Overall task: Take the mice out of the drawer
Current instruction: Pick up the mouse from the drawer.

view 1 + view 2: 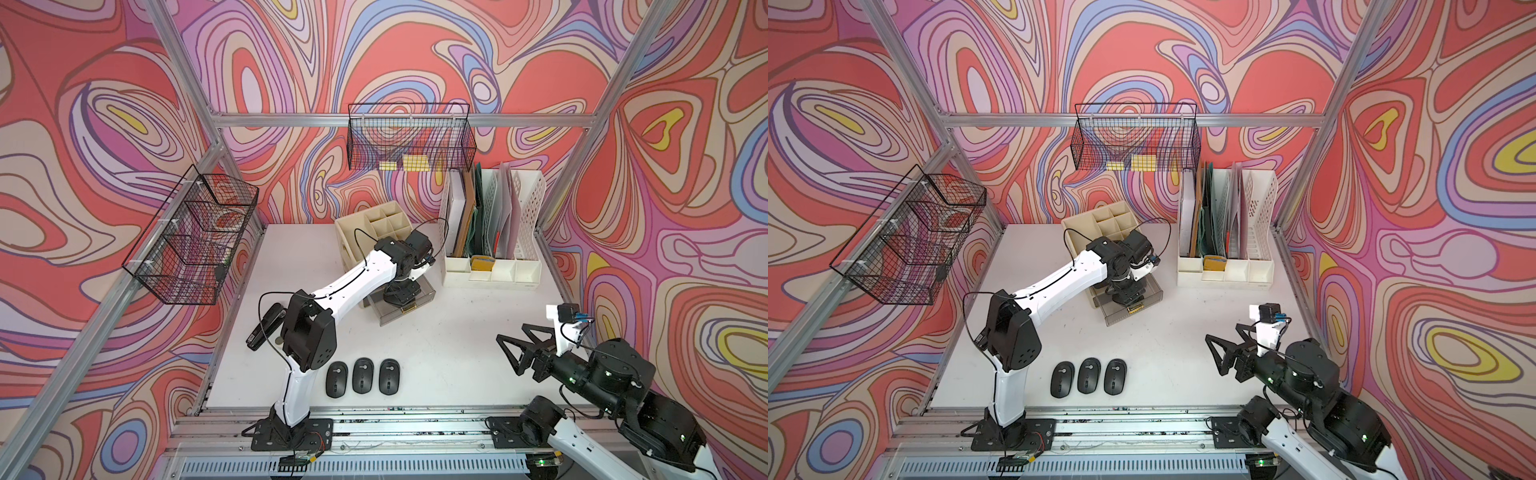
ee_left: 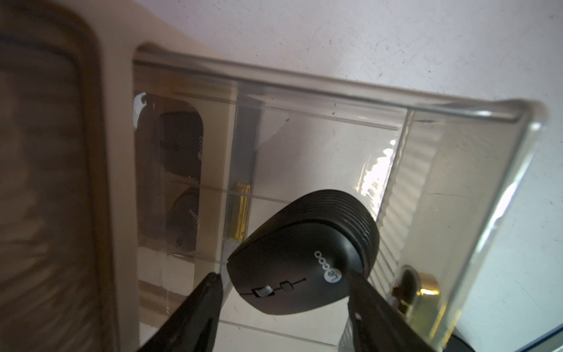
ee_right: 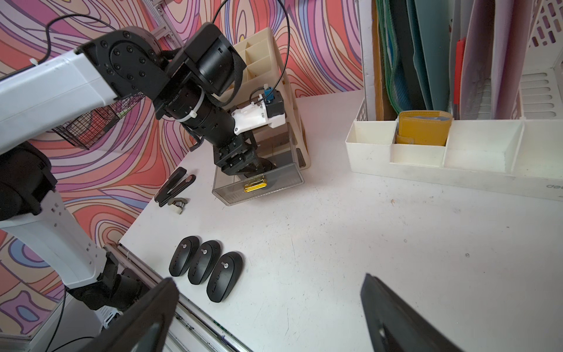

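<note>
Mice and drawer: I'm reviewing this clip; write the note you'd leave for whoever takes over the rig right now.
Left gripper: open, down in the pulled-out clear drawer, jaws either side of a mouse, not clamped.
Right gripper: open, empty, hovering over the table.
Done: three mice lie in a row by the table's front edge.
Left: the mouse in the drawer; two more dark shapes deeper in look like mice, though dim.

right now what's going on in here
The left arm reaches into the open clear drawer, its jaws spread on either side of a black wireless mouse there; a grip isn't clear yet. Three mice already lie in a row at the front edge of the table. The right arm hovers aside, jaws open and empty.
</note>
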Robot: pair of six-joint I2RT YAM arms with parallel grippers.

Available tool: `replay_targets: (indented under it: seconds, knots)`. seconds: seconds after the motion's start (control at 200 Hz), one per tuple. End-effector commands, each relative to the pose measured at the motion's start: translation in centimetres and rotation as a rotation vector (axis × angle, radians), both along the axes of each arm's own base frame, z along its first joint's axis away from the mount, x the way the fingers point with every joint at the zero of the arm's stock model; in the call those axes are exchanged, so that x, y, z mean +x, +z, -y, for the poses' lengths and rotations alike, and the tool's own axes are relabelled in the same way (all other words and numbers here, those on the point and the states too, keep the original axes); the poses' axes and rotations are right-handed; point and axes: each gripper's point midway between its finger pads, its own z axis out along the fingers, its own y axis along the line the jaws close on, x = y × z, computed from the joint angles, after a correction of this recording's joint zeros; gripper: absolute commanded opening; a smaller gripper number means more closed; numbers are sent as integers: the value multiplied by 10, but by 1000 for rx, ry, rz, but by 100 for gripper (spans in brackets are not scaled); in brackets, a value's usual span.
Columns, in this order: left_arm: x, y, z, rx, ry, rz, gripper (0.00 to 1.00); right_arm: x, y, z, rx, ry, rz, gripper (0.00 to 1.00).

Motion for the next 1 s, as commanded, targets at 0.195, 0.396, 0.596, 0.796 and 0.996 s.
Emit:
replay_targets:
  seconds: [0.195,0.396,0.596,0.796,0.996]
  knots:
    - [-6,-21,3,0,-20,-112,73,3,-5,-1,-13,-10,-22,98]
    - [7,-26,7,11,28,-94,68,4,-6,0,-14,-14,-22,98]
    - [32,-11,14,-20,89,8,64,5,-6,-1,-15,-15,-25,98]
    - [46,0,28,-86,129,44,66,4,-6,0,-13,-18,-23,98]
    - [33,19,31,-132,65,17,69,5,-6,0,-15,-16,-24,98]
